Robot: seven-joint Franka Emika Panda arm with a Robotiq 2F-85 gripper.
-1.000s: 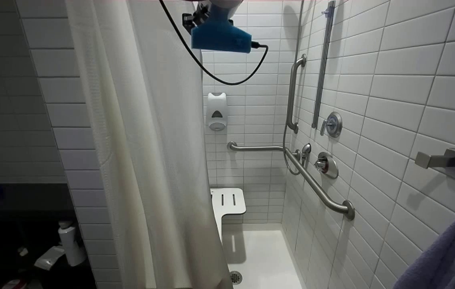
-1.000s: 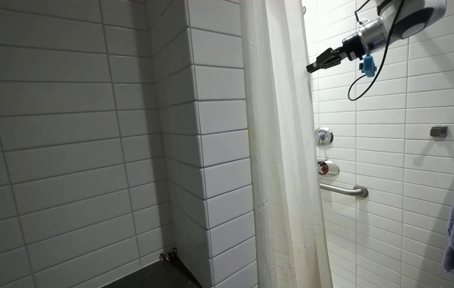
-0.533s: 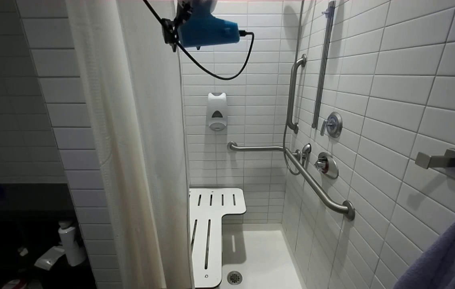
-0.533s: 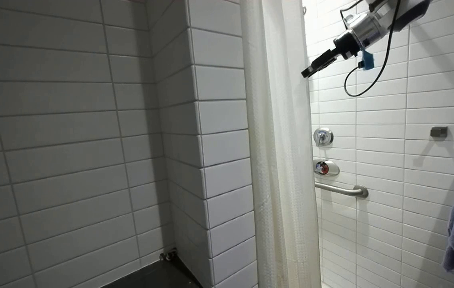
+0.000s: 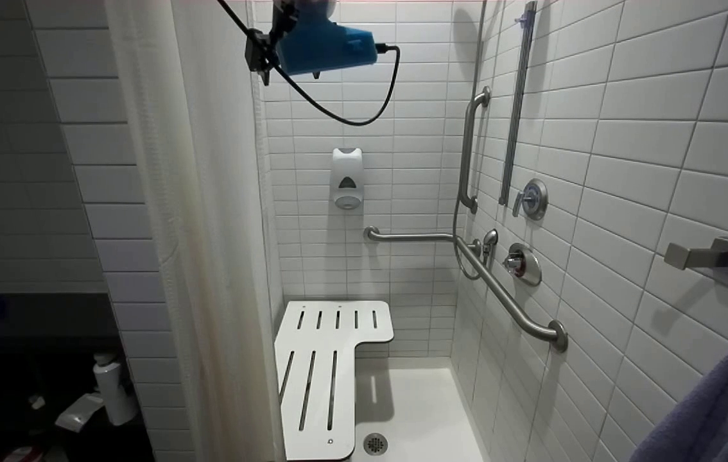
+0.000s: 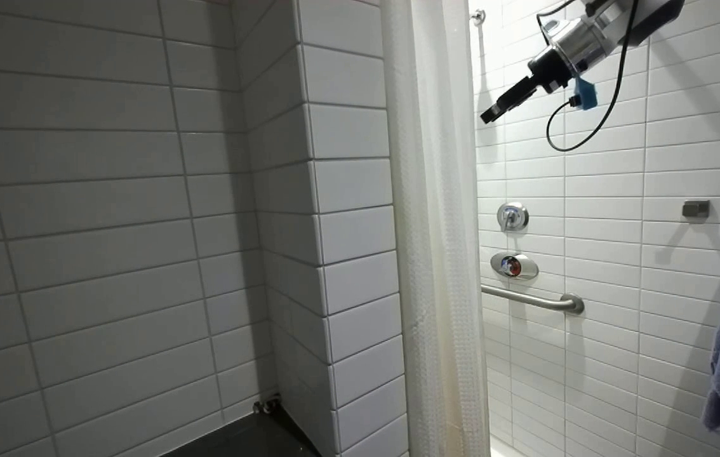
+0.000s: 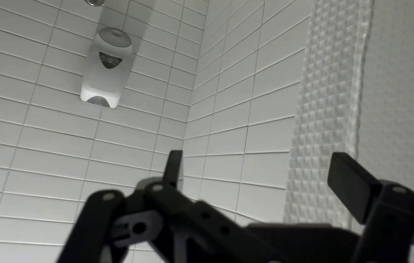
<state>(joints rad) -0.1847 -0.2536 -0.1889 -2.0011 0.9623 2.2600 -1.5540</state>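
The pale shower curtain (image 5: 210, 256) is hanging on the near left side in an exterior view, gathered into upright folds, its free edge falling on the right. The gripper (image 7: 258, 160) is facing that edge from just beside it: in the wrist view its fingers (image 7: 353, 186) are standing spread wide, and nothing is being pinched between them. The right-hand finger in that view is overlapping a pale ridge that is reading as a hem, while in an exterior view a slim strip of tiled wall (image 6: 563, 178) is showing between the fingertips and the cloth. Depth is showing poorly here, so whether a finger is brushing the fabric is hard to say.

The cloth is looking light, limp and soft, so under a push it will probably be folding away rather than resisting. Its waffle weave should be giving the pads some bite, with little slipping and little risk of breakage. The ridge is looking thicker and slightly stiffer than the panel, making it the best place for taking hold, one finger on each face. A hard pull would probably be straining the top fixing, which is lying out of sight.

Farther in, a soap dispenser (image 5: 346, 183) is sitting above a white slotted bench (image 5: 320, 385), and a grab bar (image 5: 499, 290) is running along the right.
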